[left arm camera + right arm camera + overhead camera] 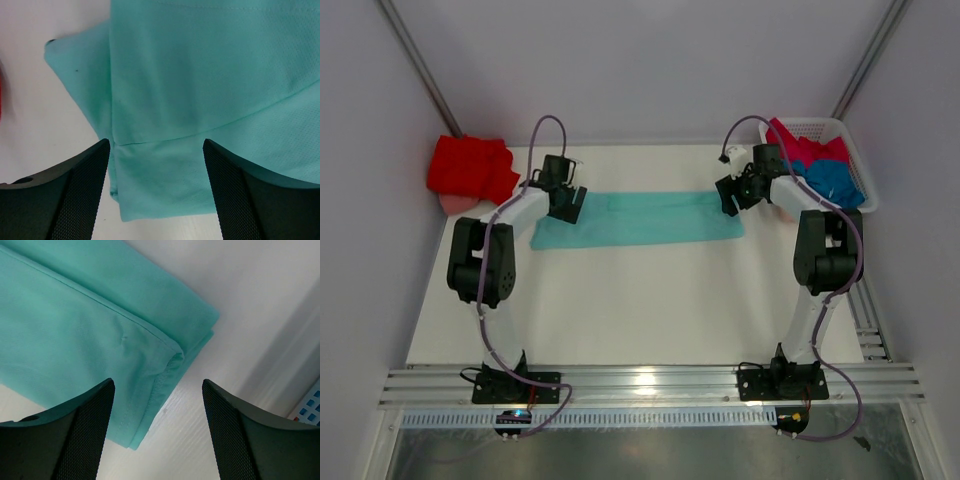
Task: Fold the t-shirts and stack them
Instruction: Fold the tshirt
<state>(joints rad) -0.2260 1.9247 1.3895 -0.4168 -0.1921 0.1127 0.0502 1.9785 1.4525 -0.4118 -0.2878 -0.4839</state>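
Observation:
A mint-teal t-shirt (640, 219) lies folded into a long strip across the far middle of the table. My left gripper (568, 203) is open and empty, hovering over the strip's left end (200, 90). My right gripper (732, 195) is open and empty over the strip's right end, whose corner (100, 335) shows below the fingers. A bright red t-shirt (470, 168) lies bunched at the far left. A crimson-pink t-shirt (807, 148) and a blue t-shirt (835, 182) lie in the basket.
A white slatted basket (852, 140) stands at the far right corner; a bit of it shows in the right wrist view (309, 407). A pink thing (455, 203) lies under the red shirt. Walls close in on both sides.

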